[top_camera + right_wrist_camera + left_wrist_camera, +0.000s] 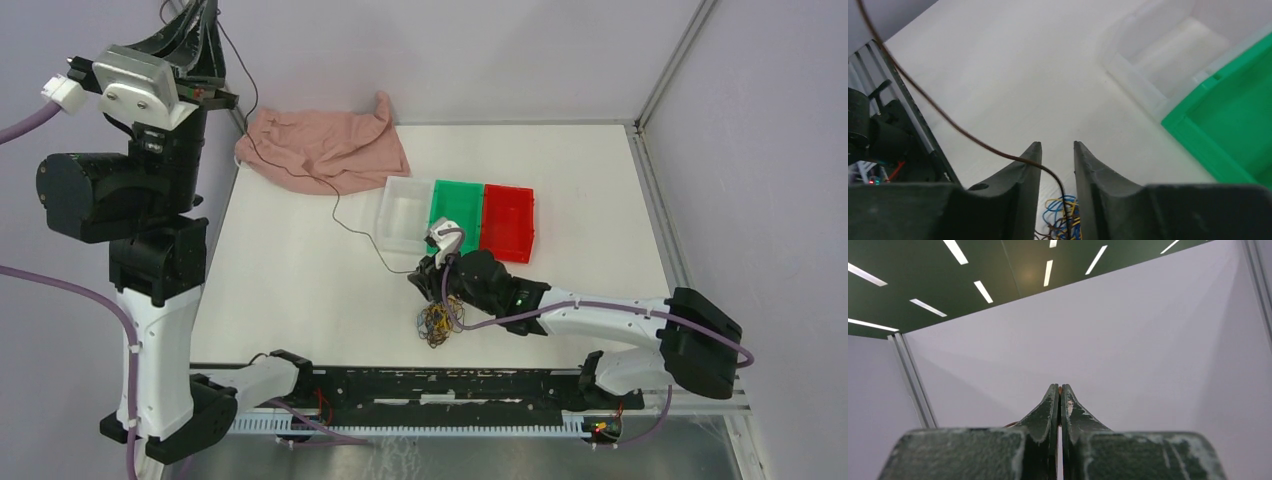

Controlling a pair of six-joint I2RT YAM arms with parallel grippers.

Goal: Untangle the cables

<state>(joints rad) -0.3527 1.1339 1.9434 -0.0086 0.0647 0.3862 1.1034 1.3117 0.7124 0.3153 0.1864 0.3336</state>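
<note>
1. raised high at the far left, closest to the overhead camera, the left gripper (pixel 1059 390) points up toward the pale wall, its fingers pressed together with a sliver of brown strand showing at the tips.
2. from that pinch a dark brown cable (pixel 973 138) hangs down, crosses a crumpled pink cloth (pixel 325 150) at the far left of the white table (pixel 290 290), then trails rightward over the bare surface.
3. right of the cloth sits a clear bin (pixel 403 215), first in a row of three that touch side by side.
4. near of the bins, close to the table's near edge, lies the tangle (pixel 435 325): thin looped strands in yellow-orange and blue with darker ones mixed in, bunched in a small knot.
5. just far of that knot, the right gripper (pixel 1057 145) hangs low over the table with its fingers spread; the dark brown cable passes through the gap between them and drops into the tangle, and no finger presses on it.
6. a green bin (pixel 455 208) follows the clear one.
7. a red bin (pixel 508 222) ends the row at the right.
</note>
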